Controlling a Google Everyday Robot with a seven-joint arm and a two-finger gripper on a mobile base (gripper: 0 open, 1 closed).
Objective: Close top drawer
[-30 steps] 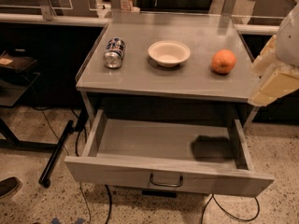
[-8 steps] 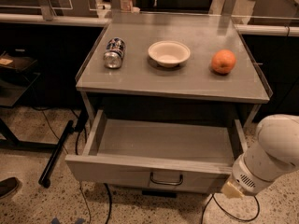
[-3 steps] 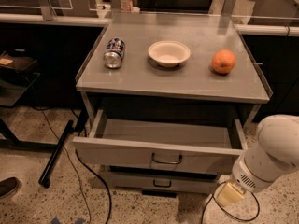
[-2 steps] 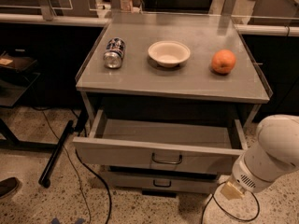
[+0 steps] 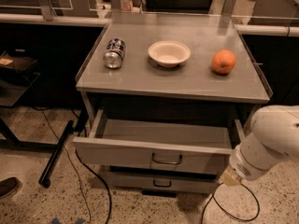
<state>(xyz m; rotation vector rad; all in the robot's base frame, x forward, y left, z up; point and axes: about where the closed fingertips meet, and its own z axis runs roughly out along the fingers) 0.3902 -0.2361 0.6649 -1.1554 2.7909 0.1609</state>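
Observation:
The top drawer (image 5: 117, 154) of the grey cabinet stands partly open, its front panel out past the cabinet top. Its plain grey tray (image 5: 163, 133) is empty, and its dark loop handle (image 5: 167, 161) sits at the centre of the front. My white arm (image 5: 271, 141) reaches in from the right. The gripper (image 5: 229, 177) is at its tan lower end, just off the drawer front's right end and low beside it.
On the cabinet top (image 5: 187, 80) lie a tipped can (image 5: 113, 53), a white bowl (image 5: 169, 53) and an orange (image 5: 224, 61). A lower drawer (image 5: 140, 180) shows slightly out beneath. A black pole (image 5: 56, 154) and cables (image 5: 91, 183) lie on the floor at the left.
The top drawer has gone from fully pulled out to about half open. Over the last second the drawer has stayed almost still, and the arm has moved up a little.

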